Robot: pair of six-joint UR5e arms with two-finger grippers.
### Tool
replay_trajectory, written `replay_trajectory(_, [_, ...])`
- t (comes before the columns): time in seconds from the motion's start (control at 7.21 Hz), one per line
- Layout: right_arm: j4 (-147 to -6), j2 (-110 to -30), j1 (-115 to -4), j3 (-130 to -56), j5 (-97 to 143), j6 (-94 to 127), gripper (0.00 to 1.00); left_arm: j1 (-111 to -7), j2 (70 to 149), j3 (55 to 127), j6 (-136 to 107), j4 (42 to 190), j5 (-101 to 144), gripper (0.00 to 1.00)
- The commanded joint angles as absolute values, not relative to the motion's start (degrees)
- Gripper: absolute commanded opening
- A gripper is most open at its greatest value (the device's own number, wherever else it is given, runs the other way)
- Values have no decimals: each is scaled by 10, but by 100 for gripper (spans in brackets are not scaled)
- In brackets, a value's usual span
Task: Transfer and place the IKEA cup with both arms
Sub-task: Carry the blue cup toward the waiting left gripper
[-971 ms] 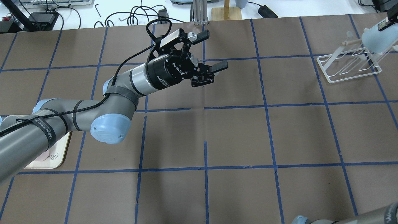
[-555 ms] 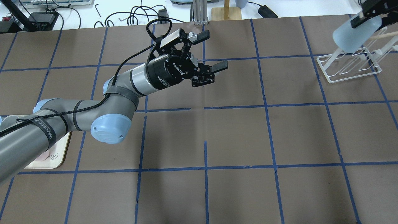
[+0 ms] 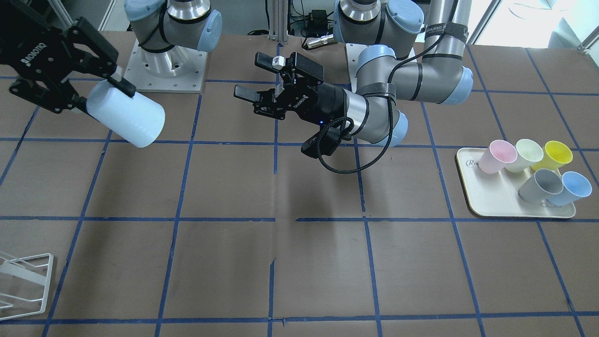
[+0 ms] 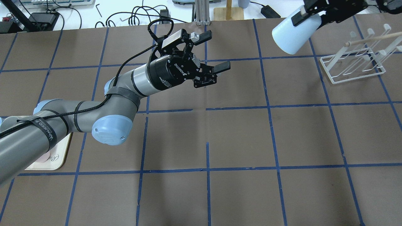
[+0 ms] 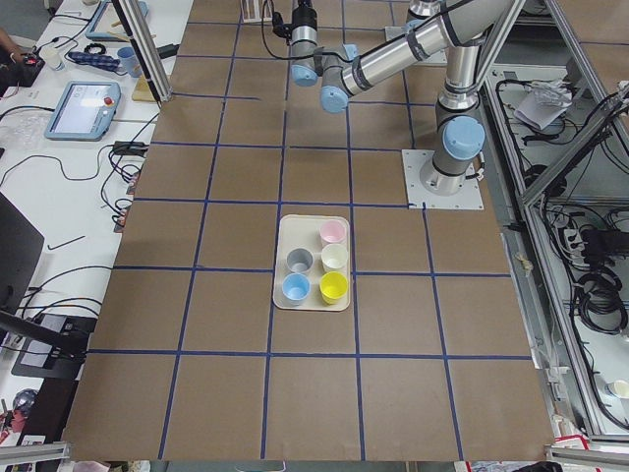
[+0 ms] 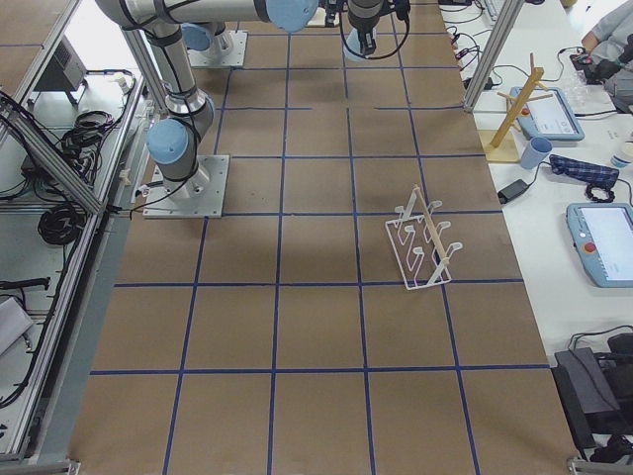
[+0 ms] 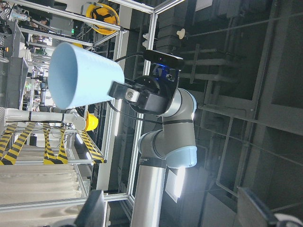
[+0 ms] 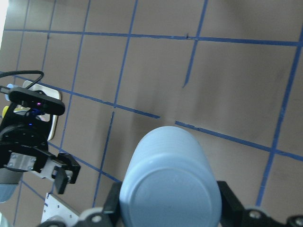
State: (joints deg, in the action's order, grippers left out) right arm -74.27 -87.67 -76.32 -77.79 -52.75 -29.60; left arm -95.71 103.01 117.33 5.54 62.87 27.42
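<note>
My right gripper [image 4: 309, 20] is shut on the IKEA cup [image 4: 290, 36], a light blue tumbler held on its side in the air at the far right, its open end toward my left gripper. In the front-facing view the cup [image 3: 127, 118] hangs in the right gripper [image 3: 100, 98] at the left. My left gripper [image 4: 216, 51] is open and empty above the table's middle, its fingers pointing at the cup, with a wide gap between. The left wrist view shows the cup [image 7: 83, 75] ahead; the right wrist view shows its base [image 8: 170, 189].
A white wire rack [image 4: 353, 64] stands at the far right, below and beside the held cup. A cream tray [image 3: 486, 201] on the left arm's side holds a second light blue cup [image 3: 572, 188], a grey cup [image 3: 540, 184], a pink cup [image 3: 497, 157] and two yellowish ones.
My right gripper has carried the cup up off the rack and toward the table's middle, closer to the left gripper. The left arm has not moved.
</note>
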Motion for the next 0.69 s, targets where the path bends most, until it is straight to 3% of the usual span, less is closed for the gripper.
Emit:
replay_trajectory(0.0, [-720, -879, -784, -785, -453, -302, 13, -956, 1030, 1174, 55, 628, 274, 100])
replay_trajectory(0.55, [-676, -886, -796, -802, -406, -300, 12, -957, 1031, 1174, 55, 627, 274, 100])
